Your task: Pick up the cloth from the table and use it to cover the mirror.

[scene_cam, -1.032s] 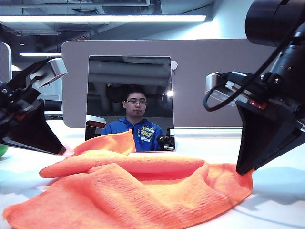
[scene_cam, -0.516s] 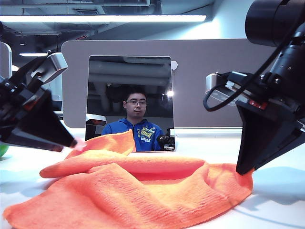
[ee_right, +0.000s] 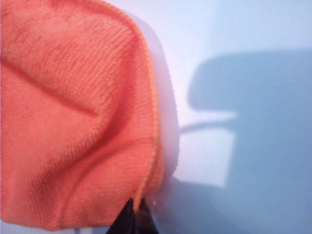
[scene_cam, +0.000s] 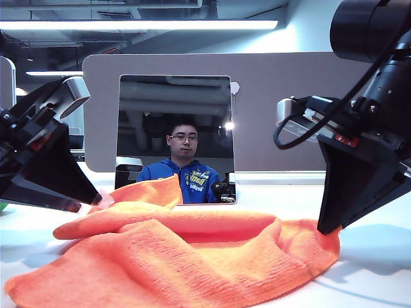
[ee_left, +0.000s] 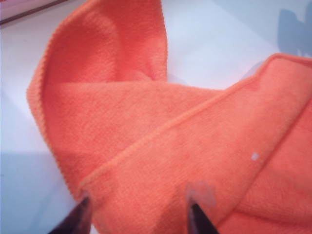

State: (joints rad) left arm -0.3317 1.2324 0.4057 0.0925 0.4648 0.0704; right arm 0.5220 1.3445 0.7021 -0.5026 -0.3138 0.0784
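The orange cloth (scene_cam: 186, 256) lies bunched on the white table (scene_cam: 379, 282) in front of the upright mirror (scene_cam: 174, 128). My left gripper (scene_cam: 90, 203) is at the cloth's raised left corner, open. In the left wrist view its fingertips (ee_left: 197, 214) stand apart, with the cloth (ee_left: 146, 146) spread under and between them and not pinched. My right gripper (scene_cam: 327, 228) is at the cloth's right end, shut on its hem. The right wrist view shows the dark tips of the right gripper (ee_right: 136, 212) closed on the cloth's (ee_right: 73, 122) edge.
A long grey partition panel (scene_cam: 282, 109) stands behind the mirror. A green object (scene_cam: 2, 204) peeks in at the far left edge. Bare white table (ee_right: 243, 122) lies to the right of the cloth.
My left gripper's jaws have spread from nearly shut to part open at the cloth's left corner. The cloth has barely shifted. The right arm has stayed still.
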